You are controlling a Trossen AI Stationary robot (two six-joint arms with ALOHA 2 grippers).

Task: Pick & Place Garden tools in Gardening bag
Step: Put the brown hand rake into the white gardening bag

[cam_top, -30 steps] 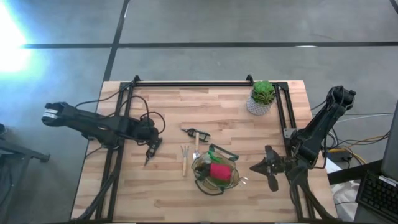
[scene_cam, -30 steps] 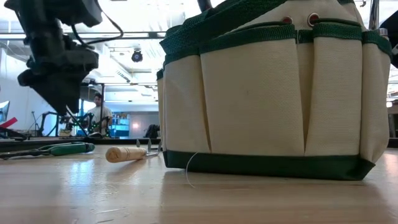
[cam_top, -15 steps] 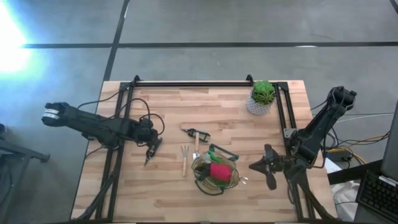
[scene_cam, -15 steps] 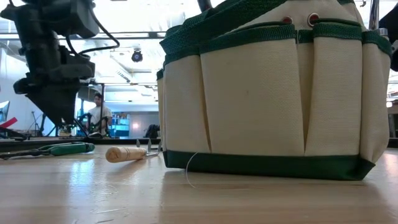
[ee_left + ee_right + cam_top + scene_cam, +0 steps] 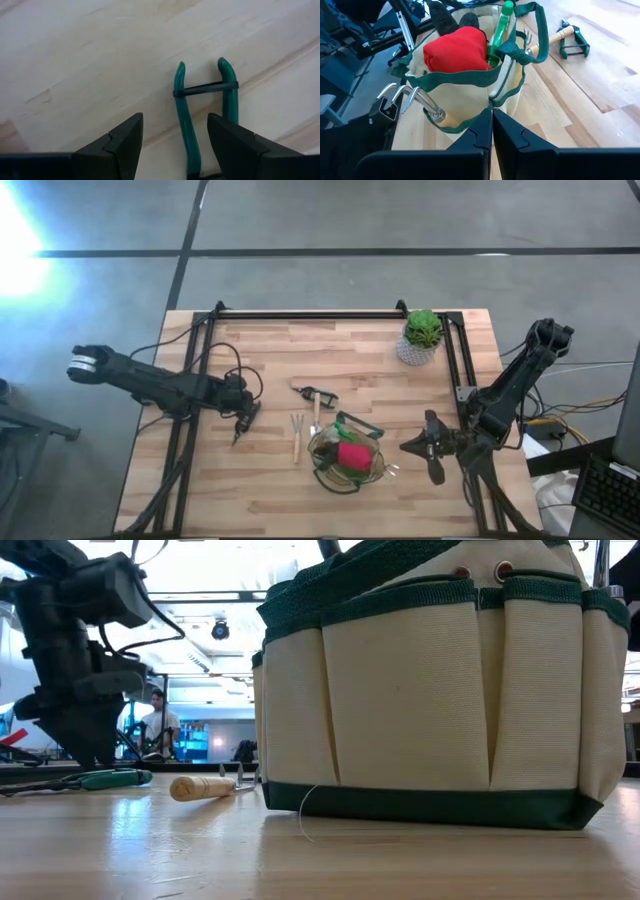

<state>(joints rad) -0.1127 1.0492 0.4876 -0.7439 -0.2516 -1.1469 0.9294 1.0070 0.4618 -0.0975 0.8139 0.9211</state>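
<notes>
Green-handled pruners lie flat on the wood, a black band across their handles. My left gripper hangs open just above them, pointing down, one handle running between its fingers; it also shows in the low view. The gardening bag stands at the near middle, holding a red glove, a green spray bottle and a rake. My right gripper is shut at the bag's right side. A wooden-handled fork lies left of the bag. My right gripper's shut fingertips stand a little right of the bag's green rim, level from the table's right. They do not touch it.
A potted plant stands at the far right. More tools lie behind the bag. A black frame runs along the far edge and both sides. A person shows in the room beyond.
My left gripper has come down toward the green-handled pruners, staying open and not turning. The pruners, the bag and my right gripper have kept still.
</notes>
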